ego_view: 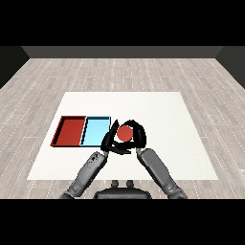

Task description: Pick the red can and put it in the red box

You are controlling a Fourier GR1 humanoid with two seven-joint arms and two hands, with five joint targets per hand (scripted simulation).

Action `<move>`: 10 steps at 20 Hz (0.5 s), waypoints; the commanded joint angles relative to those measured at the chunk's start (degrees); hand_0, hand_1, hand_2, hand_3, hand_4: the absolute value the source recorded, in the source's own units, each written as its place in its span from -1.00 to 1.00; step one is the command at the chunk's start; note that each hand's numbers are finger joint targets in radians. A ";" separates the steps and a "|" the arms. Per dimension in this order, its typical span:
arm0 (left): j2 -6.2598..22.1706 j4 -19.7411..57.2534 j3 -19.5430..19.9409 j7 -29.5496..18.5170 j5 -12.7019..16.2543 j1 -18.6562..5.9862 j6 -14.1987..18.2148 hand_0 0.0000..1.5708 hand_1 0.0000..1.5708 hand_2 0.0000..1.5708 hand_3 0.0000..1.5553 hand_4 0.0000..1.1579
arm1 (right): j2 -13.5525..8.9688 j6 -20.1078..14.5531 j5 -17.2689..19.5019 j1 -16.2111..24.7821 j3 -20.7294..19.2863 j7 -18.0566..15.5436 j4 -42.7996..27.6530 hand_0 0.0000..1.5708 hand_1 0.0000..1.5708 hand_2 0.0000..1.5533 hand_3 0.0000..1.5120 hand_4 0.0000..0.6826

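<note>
right robot hand (136,131) curled, left robot hand (109,139) straight

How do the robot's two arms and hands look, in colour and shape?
Both forearms, left and right, are grey, rounded and tapering, with a smooth shell. Each ends in a black robot hand with slim fingers and a thumb: left, right. No cables, markings or sleeves show.

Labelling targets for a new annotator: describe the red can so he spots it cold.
Start at the white table and find the two trays side by side at its left. Just right of the light blue tray, the right hand curls round the red can. It is the only round red thing; the red tray is rectangular.
</note>
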 commanded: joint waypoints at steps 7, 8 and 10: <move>-0.07 0.39 -2.80 -0.35 3.36 -1.59 1.23 -1.00 -1.00 -1.00 -1.00 -1.00 | 0.02 1.29 -2.14 4.84 2.69 -0.96 -5.45 0.92 0.92 0.87 0.87 0.91; -0.07 0.64 -3.69 -0.08 4.62 -1.42 1.46 -1.00 -1.00 -1.00 -1.00 -1.00 | 0.02 -2.55 -5.32 -2.54 3.21 -1.70 1.09 0.93 0.93 0.88 0.88 0.92; -0.07 3.84 -5.01 -5.45 4.30 -0.53 1.76 -1.00 -1.00 -1.00 -1.00 -1.00 | 0.02 -4.60 -5.93 -5.98 4.41 -1.16 3.51 0.95 0.95 0.88 0.87 0.93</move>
